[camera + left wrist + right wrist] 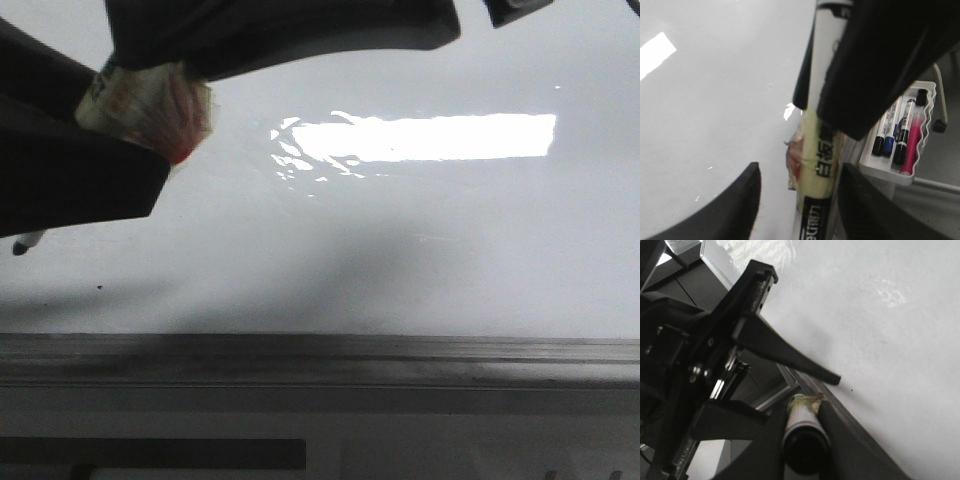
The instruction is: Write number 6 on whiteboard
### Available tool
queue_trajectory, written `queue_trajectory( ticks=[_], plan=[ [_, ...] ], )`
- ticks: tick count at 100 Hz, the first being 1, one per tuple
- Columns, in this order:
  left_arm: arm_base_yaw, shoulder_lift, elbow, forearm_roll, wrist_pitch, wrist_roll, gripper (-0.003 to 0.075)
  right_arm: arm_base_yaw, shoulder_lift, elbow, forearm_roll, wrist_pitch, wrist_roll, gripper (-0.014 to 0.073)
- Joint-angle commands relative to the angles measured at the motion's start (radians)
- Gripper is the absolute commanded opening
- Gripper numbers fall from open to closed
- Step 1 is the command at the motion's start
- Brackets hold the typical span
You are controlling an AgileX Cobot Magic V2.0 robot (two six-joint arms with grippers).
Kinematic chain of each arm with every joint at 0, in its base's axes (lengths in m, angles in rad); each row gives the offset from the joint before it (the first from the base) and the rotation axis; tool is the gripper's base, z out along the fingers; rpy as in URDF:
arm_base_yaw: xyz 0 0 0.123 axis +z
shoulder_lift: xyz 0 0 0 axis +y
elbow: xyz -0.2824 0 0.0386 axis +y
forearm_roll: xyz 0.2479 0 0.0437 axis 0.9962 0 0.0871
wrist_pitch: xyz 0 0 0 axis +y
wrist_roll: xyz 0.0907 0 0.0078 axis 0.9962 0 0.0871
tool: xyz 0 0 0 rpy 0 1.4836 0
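Note:
The whiteboard (450,250) is glossy white with a bright glare patch and a grey ledge (400,355) along its lower edge. No number 6 shows on it, only a tiny black dot (98,288). A marker wrapped in yellowish tape (150,105) runs down-left, its dark tip (25,242) near the board at the far left. My right gripper (805,407) is shut on the marker (802,432). My left gripper (800,172) is open, its jaws standing either side of the marker (820,150), with a gap on one side.
A white tray (920,90) beside the board holds several markers, black, blue and pink. Dark gripper fingers (280,30) fill the upper left of the front view. The left gripper's fingers (790,357) lie close beside my right gripper.

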Motion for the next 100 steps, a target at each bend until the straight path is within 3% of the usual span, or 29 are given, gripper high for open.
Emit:
queue_trajectory(
  ticks=[1, 28, 67, 82, 100],
  plan=[
    [-0.009, -0.04, -0.035, -0.054, -0.064, -0.008, 0.0473, -0.007, -0.011, -0.038, 0.006, -0.082, -0.007, -0.0062],
    [0.036, -0.258, -0.035, -0.077, 0.108, -0.008, 0.0394, -0.125, -0.055, -0.047, 0.043, -0.043, -0.007, -0.0062],
    [0.28, -0.363, -0.033, -0.143, 0.104, -0.01, 0.039, -0.329, -0.068, -0.143, 0.043, -0.016, -0.007, -0.0062],
    [0.304, -0.363, -0.033, -0.163, 0.1, -0.01, 0.0388, -0.374, -0.056, -0.151, 0.043, 0.0, -0.007, -0.0062],
    [0.304, -0.363, -0.033, -0.163, 0.099, -0.01, 0.0388, -0.356, 0.048, -0.147, 0.047, 0.106, -0.007, -0.0062]
  ],
)
